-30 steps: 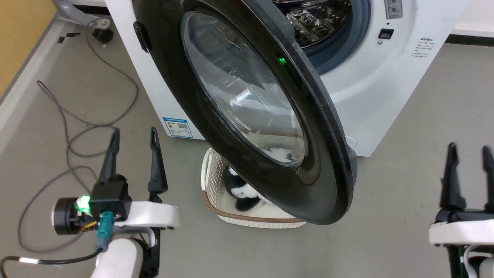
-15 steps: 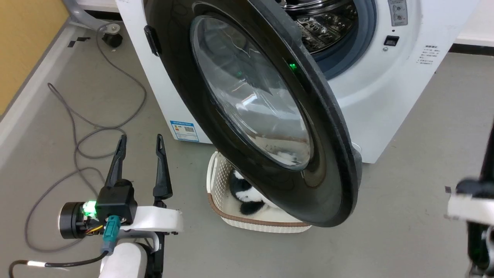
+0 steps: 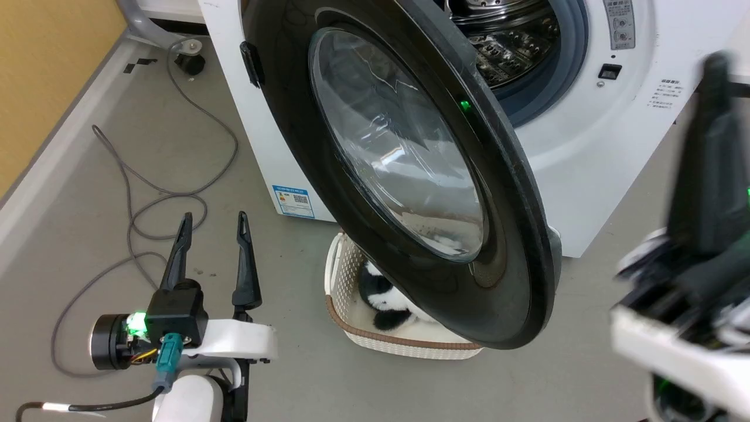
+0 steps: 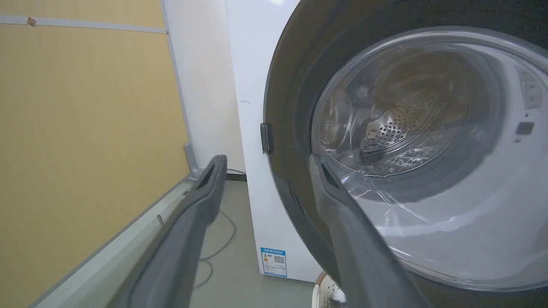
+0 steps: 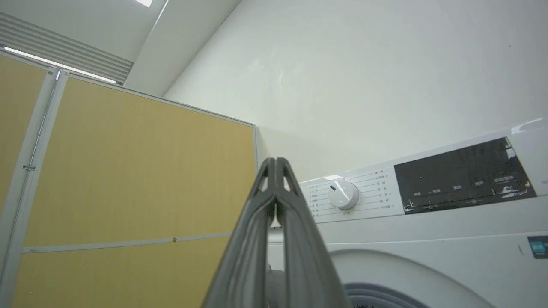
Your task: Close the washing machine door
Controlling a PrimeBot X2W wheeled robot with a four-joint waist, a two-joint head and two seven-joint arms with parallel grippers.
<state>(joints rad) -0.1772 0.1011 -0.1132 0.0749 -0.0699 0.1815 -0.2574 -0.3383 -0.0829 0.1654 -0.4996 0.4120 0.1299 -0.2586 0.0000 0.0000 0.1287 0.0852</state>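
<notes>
The washing machine door [image 3: 515,234], glossy black with a bulging glass bowl, stands swung wide open on its left hinge and hangs over the floor. Behind it the steel drum opening [image 3: 510,41] is uncovered. My left gripper [image 3: 214,218] is open and holds nothing, low on the floor side, left of the door and apart from it. In the left wrist view the door [image 4: 406,162] looms just past the open left gripper [image 4: 265,160]. My right gripper [image 3: 716,61] is raised at the right, blurred, level with the washer's front. The right gripper [image 5: 274,161] is shut on nothing.
A white woven basket [image 3: 351,328] with a black-and-white plush toy sits on the floor under the door. Grey cables [image 3: 146,199] loop across the floor at left. A yellow partition [image 4: 85,128] borders the left side. The washer's dial [image 5: 343,194] and dark display [image 5: 462,179] face me.
The right gripper rose from the lower right to the washer's height and its fingers came together. The head camera shifted, sliding the whole picture rightward. The left gripper stayed put.
</notes>
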